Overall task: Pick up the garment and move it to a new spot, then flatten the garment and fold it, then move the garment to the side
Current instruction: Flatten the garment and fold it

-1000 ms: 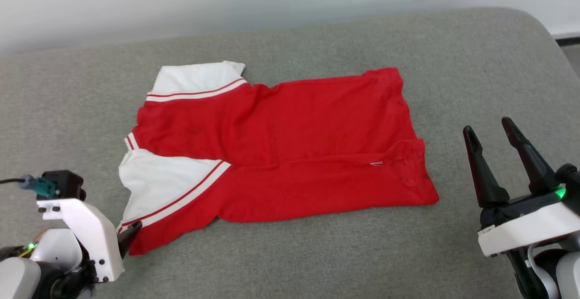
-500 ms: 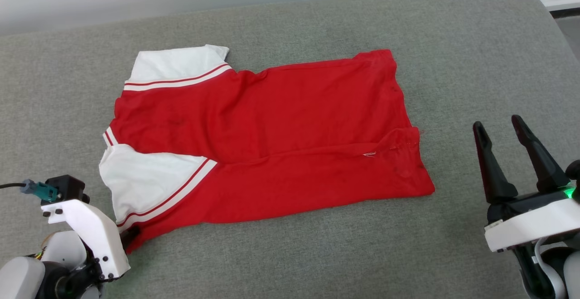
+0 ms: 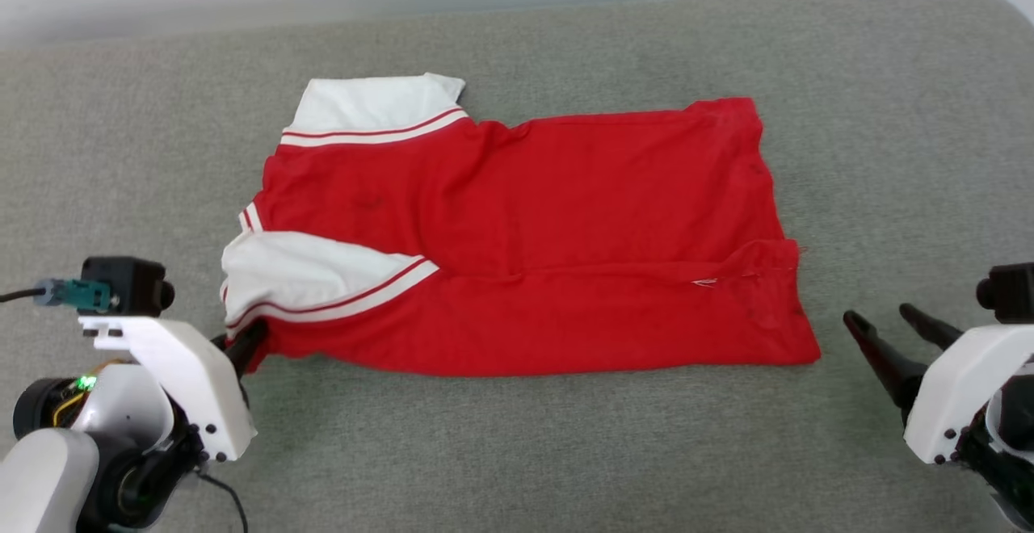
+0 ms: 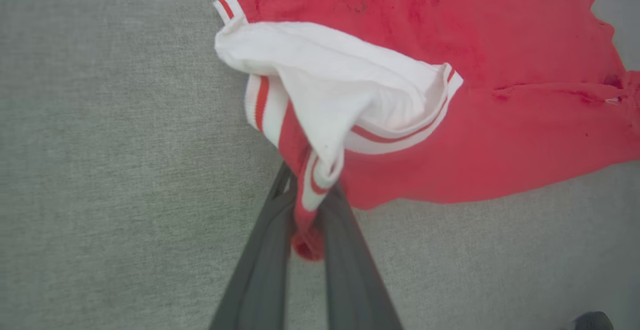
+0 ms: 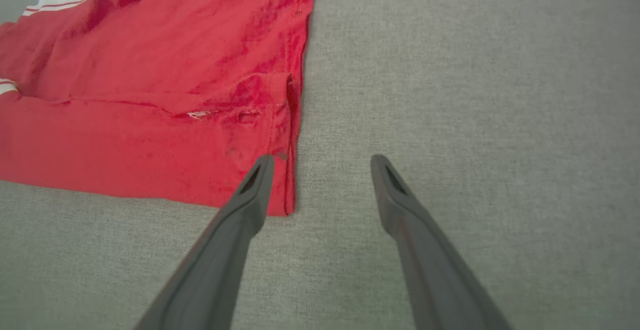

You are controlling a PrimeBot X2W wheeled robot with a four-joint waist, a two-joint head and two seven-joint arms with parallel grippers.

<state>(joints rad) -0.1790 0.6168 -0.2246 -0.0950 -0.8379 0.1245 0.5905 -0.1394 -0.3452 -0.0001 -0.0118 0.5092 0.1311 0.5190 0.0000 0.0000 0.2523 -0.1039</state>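
The garment (image 3: 533, 226), a red jersey with white striped sleeve panels, lies spread on a grey cushion. My left gripper (image 3: 246, 343) is at its near left corner, shut on the bunched sleeve edge. In the left wrist view the striped trim of the garment (image 4: 350, 95) is pinched between the two dark fingers of the left gripper (image 4: 307, 195), and the white panel is pulled up into a fold. My right gripper (image 3: 884, 323) stands open, just right of the garment's near right corner. In the right wrist view the right gripper (image 5: 322, 162) has its left finger over the hem of the garment (image 5: 150, 95).
The grey cushion (image 3: 565, 452) stretches wide around the jersey, with bare fabric in front and to both sides. A pale wall runs behind its far edge (image 3: 517, 4). The cushion's rounded right corner (image 3: 1002, 8) is at the upper right.
My left gripper has shut on the near sleeve edge and drawn it up into a fold. The right gripper has dropped lower toward the hem corner. The head camera has shifted.
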